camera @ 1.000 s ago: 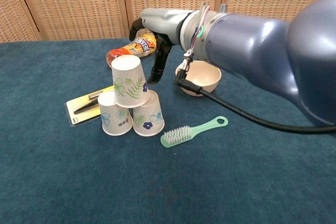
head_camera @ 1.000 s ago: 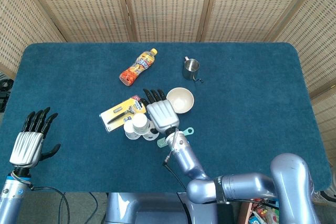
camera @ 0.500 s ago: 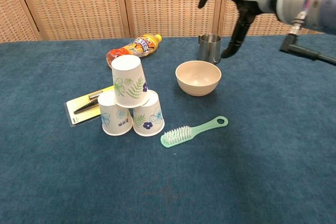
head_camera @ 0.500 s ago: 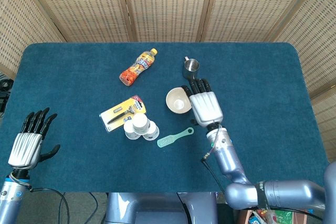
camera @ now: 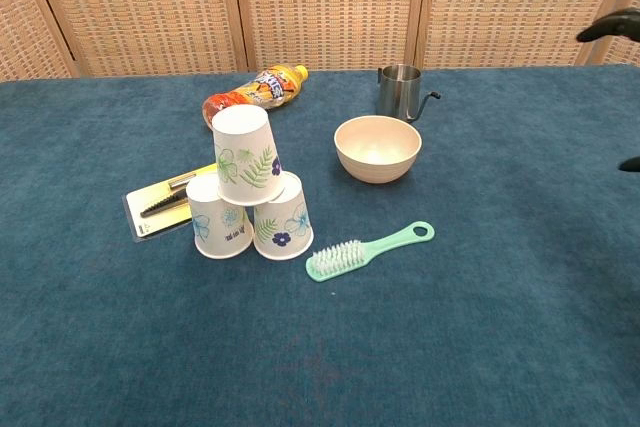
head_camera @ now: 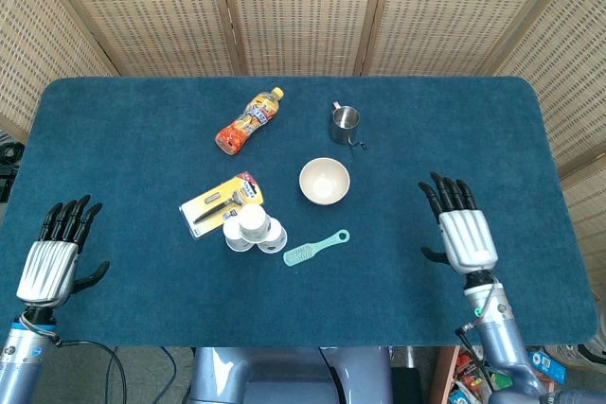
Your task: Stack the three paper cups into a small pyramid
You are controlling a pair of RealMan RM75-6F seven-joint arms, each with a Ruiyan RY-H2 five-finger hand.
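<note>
1. Three white paper cups with blue and green floral prints [camera: 248,197] stand mouth-down as a small pyramid left of centre in the chest view: two side by side on the blue carpeted desk [camera: 500,297], the third resting on their upturned bases and leaning slightly.

2. Both hands hold nothing. The robot's left hand [head_camera: 52,257] sits at the lower left of the head view with fingers spread apart; the right hand [head_camera: 461,229] sits at the lower right, fingers likewise spread, well apart from the stack.

3. Judged from the pictures, the pyramid looks complete; nothing touches it.

4. The cups appear very light, thin-walled and easily crushed. Any correction would call for a soft hold around the side wall of the top cup, near its upper closed base, lifting straight up so that the lower pair is not dragged along.

5. The stack seems easy to topple: a brush from an arm could scatter it.

6. Nearby lie a yellow carded razor pack [camera: 165,202] just beside the cups at their left, a mint-green plastic brush [camera: 365,250] at lower right, a beige bowl [camera: 377,147], a small steel pitcher [camera: 400,90] and an orange drink bottle on its side [camera: 252,92].
</note>
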